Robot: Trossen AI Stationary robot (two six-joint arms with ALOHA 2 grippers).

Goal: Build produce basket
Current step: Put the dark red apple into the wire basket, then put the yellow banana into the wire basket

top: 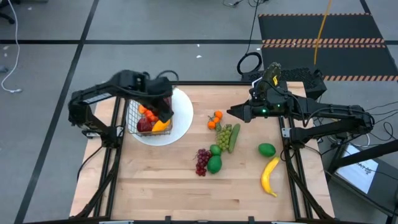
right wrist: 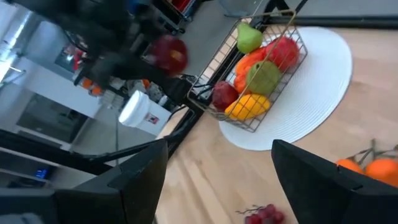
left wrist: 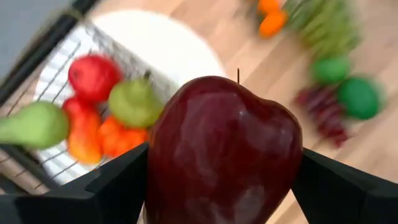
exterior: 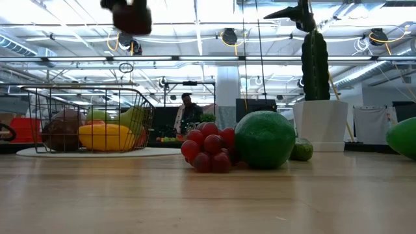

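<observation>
The left gripper (left wrist: pixel 217 186) is pinching a red apple (left wrist: pixel 224 149) right over the basket (top: pixel 142 118); the right gripper (top: pixel 231 112) is waiting, fingers spread.

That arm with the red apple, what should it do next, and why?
Probably lower the apple into the basket and let go. The left gripper holds it above the basket, which sits on the white plate with fruit already inside. The right gripper waits open over the oranges.

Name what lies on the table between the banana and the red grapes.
In the high view, a green lime lies right beside the red grapes; bare wood follows to the banana.
</observation>
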